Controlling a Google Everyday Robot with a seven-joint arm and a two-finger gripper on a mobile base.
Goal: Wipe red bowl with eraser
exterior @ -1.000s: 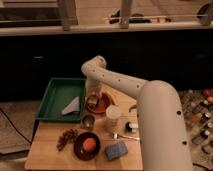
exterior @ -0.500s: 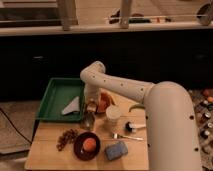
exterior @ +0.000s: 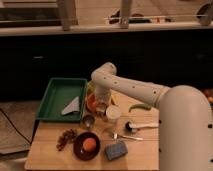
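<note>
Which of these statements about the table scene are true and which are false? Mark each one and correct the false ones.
1. The tool is down at the red bowl. True.
2. The green tray sits to the right of the red bowl. False: it is to its left.
3. The orange ball lies in the dark bowl. True.
4. The blue-grey pad lies inside the green tray. False: it lies on the table beside the dark bowl.

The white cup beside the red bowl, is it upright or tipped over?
Upright: the white cup shows its round rim on top, right of the red bowl, where the pincer is lowered.
</note>
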